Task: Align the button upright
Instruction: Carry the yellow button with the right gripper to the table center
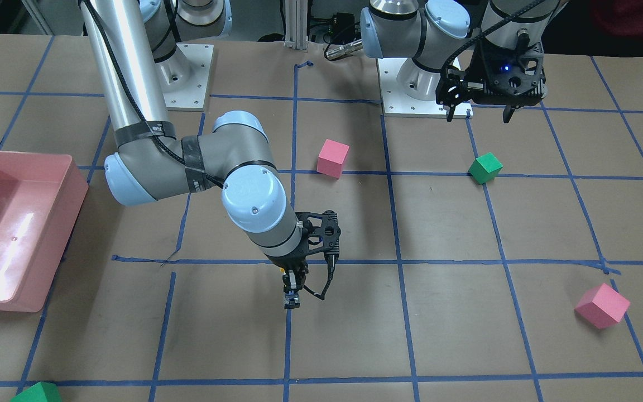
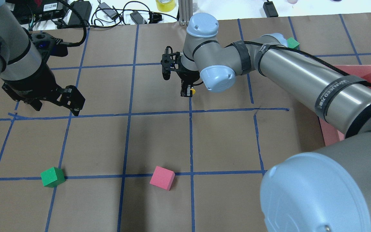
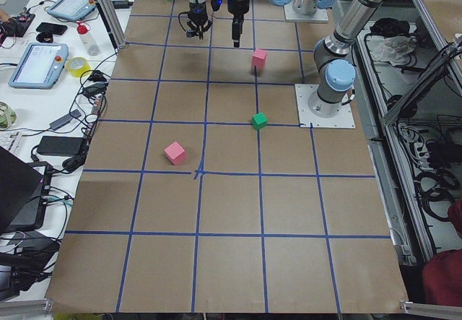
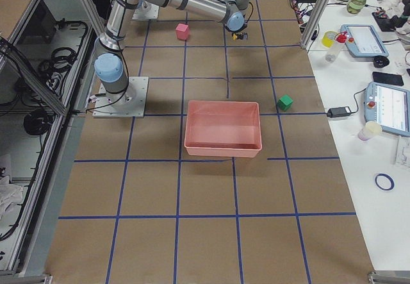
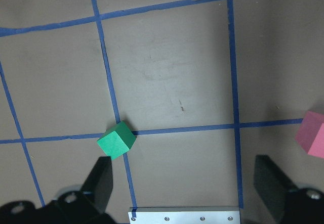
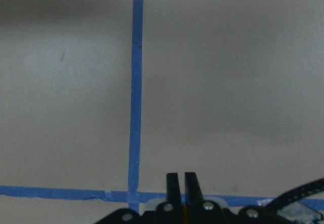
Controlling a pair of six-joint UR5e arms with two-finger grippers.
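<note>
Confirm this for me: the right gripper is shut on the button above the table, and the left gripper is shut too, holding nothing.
Not quite. The left gripper is open, not shut: the left wrist view shows its fingers spread wide apart with nothing between them. The rest holds: the right gripper is shut on the button above the table.
</note>
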